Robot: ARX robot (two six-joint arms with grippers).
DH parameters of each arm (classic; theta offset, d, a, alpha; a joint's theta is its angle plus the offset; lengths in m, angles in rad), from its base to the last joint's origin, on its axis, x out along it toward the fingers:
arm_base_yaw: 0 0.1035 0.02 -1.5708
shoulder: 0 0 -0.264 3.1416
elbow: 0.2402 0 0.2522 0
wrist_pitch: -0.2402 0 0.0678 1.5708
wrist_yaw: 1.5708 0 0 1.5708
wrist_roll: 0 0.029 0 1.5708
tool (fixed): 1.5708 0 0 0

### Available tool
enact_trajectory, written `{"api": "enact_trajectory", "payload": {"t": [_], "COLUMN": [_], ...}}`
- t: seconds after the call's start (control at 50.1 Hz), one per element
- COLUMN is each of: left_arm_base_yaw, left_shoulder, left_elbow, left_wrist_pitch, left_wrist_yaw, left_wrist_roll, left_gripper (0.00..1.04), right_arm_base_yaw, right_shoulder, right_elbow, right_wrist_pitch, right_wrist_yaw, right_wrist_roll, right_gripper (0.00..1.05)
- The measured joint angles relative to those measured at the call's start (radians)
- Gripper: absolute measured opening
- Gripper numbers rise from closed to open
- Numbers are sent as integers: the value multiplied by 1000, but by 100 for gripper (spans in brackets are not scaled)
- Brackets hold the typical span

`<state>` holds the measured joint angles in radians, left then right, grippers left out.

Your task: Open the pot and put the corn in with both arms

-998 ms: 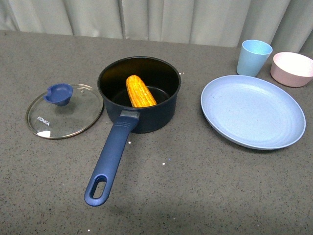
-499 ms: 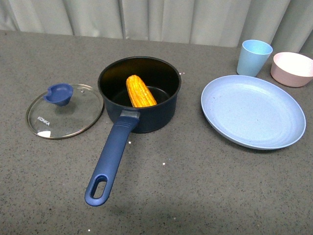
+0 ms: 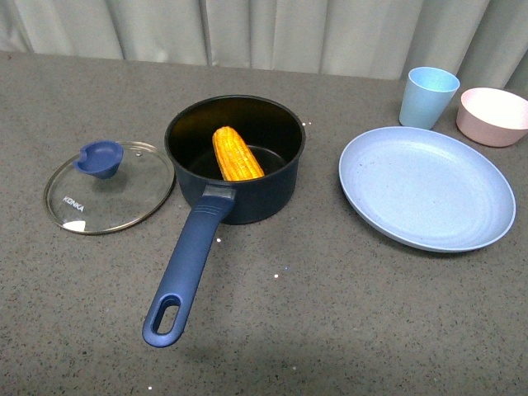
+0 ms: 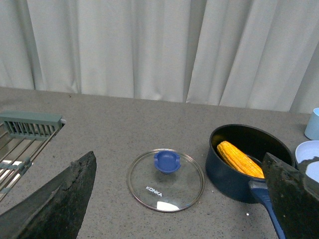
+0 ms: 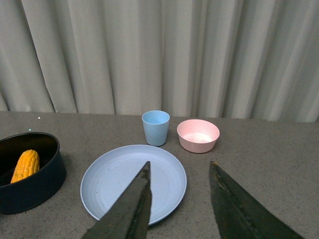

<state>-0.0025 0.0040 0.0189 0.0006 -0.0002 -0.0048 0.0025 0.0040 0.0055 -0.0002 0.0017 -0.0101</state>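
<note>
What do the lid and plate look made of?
Lid: clear glass, since the table shows through it, with a metal-looking rim and a blue knob, likely plastic or silicone. Plate: matte pale blue with fine speckles, probably plastic or a fibre composite.

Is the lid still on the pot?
No, in the front view the glass lid lies flat on the table beside the pot, which is open with the corn inside.

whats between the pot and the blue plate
Nothing: in the front view only bare grey tabletop separates the pot, with the corn inside, from the blue plate. The right wrist view shows the same gap.
</note>
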Motion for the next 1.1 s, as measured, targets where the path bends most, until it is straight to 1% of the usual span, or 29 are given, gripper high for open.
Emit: {"api": "enact_trajectory", "payload": {"t": [0.02,0.1,0.18,0.239,0.359,0.459,1.098], "left_arm_base_yaw": [0,0,0,0,0,0,0], "left_shoulder": [0,0,0,0,0,0,0], "left_elbow": [0,0,0,0,0,0,0], "left_wrist_pitch": [0,0,0,0,0,0,0], "left_wrist_yaw": [0,0,0,0,0,0,0], "left_wrist_roll": [0,0,0,0,0,0,0], "left_gripper": [98,98,98,98,98,98,98], "right_arm_base_yaw": [0,0,0,0,0,0,0], "right_shoulder": [0,0,0,0,0,0,0], "right_elbow": [0,0,0,0,0,0,0], "right_wrist_pitch": [0,0,0,0,0,0,0], "right_wrist_yaw": [0,0,0,0,0,0,0], "right_wrist_roll": [0,0,0,0,2,3,3], "right_gripper": [37,51,71,81,97,95,96]}}
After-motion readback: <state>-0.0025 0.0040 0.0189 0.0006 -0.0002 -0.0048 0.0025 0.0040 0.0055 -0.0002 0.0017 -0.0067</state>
